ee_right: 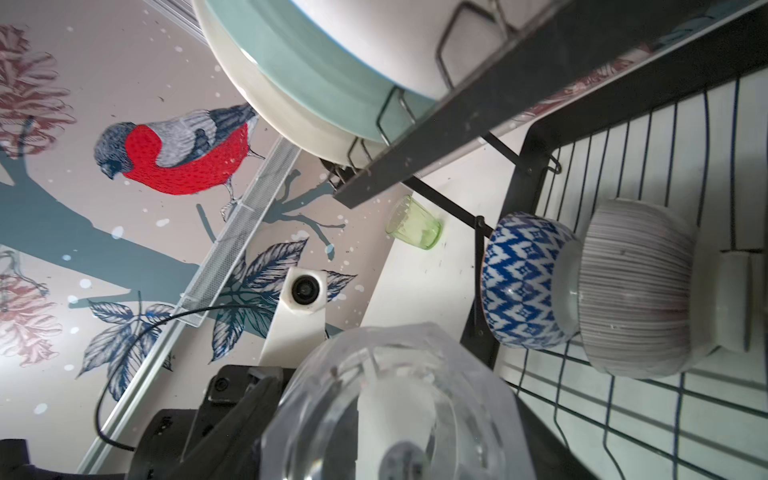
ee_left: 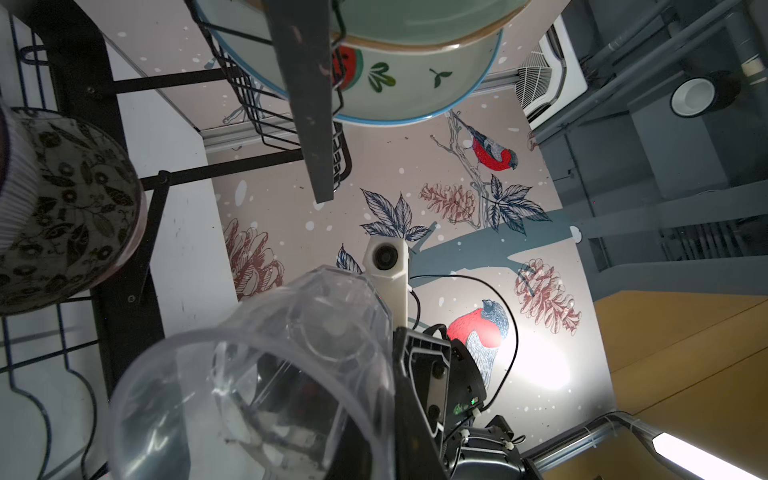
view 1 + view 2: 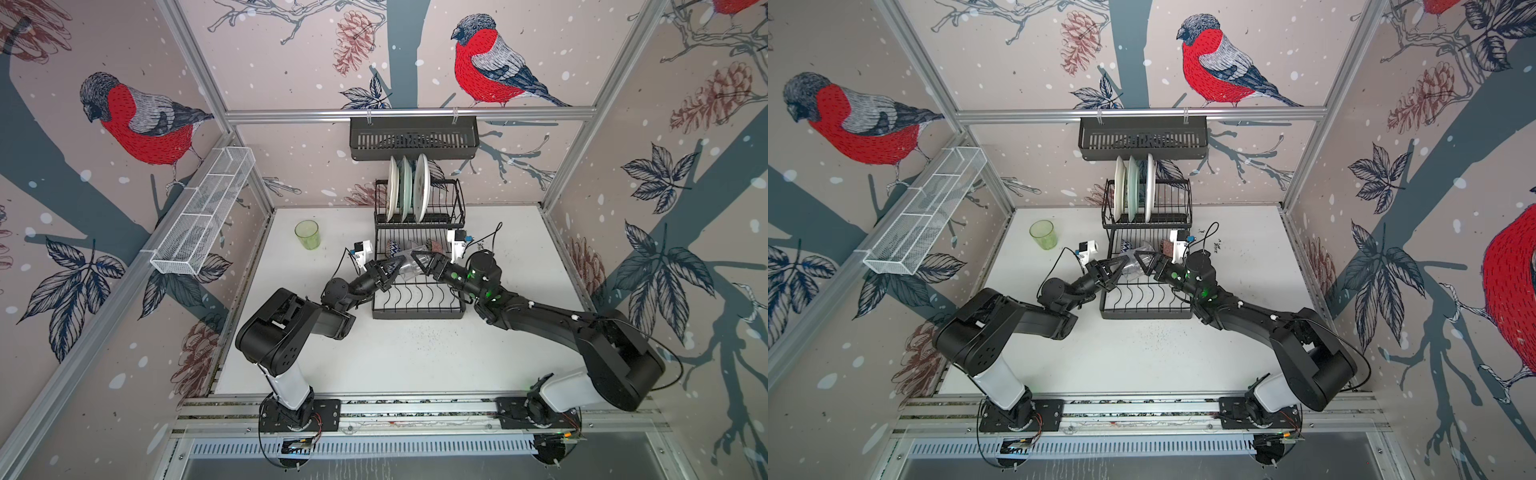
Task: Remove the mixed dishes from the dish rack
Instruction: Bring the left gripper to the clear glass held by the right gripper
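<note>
Item in hand: clear tumbler (image 3: 408, 272), count one. It hangs above the lower tier of the dish rack (image 3: 415, 309), directly between my two sets of jaws, lying nearly on its side. Its long axis runs from one arm to the other, open mouth toward my left arm (image 3: 291, 324) and base toward my right arm (image 3: 540, 316).

Left jaws: closed narrow, apparently pinching the tumbler's wall at the rim, though through the clear plastic I can't be sure of the contact.
Right jaws: set about the base end. I cannot tell whether they grip it or stand clear.

Relation that matters: both arms are equally near, so I judge the next move is for the right to back away along the axis while the left carries the tumbler off.

Remaining stock:
- Plates (image 3: 422, 187): three, upright in the upper tier's slots.
- Bowls: three on the lower tier, all standing on edge: blue-and-white (image 1: 523, 278), striped (image 1: 636, 286), dark floral (image 2: 70, 208).
- Green tumbler (image 3: 307, 235): one, upright on the counter (image 3: 415, 357), well left of the rack.
</note>
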`<state>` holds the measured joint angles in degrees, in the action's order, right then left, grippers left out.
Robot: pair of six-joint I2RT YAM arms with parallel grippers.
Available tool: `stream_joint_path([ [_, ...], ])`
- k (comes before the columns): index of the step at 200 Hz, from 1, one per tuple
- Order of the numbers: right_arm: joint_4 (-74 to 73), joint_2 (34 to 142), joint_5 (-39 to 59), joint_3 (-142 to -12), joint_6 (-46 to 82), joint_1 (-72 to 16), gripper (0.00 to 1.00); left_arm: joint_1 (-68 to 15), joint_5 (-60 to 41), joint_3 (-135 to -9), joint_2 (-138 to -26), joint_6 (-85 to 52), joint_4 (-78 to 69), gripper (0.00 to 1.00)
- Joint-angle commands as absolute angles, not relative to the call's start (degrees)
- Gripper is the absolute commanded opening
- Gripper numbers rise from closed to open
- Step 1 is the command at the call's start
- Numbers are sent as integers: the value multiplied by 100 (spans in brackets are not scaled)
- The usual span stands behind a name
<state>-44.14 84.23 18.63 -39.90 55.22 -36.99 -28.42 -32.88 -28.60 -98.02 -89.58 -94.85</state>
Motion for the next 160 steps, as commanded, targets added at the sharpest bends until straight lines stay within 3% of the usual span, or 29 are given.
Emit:
stream_joint_path([
  [1, -4517, 8406, 1965, -4008, 5211, -3731, 85, -2862, -3476, -2863, -9804, -8601, -9578, 0],
  [64, -4391, 8228, 1769, -3907, 5108, -3718, 100, -2897, -3404, -2870, -9363, -8072, -8768, 0],
  [160, -4224, 7837, 1521, -3744, 4880, -3727, 99, -2940, -3217, -2900, -8720, -7423, -7616, 0],
])
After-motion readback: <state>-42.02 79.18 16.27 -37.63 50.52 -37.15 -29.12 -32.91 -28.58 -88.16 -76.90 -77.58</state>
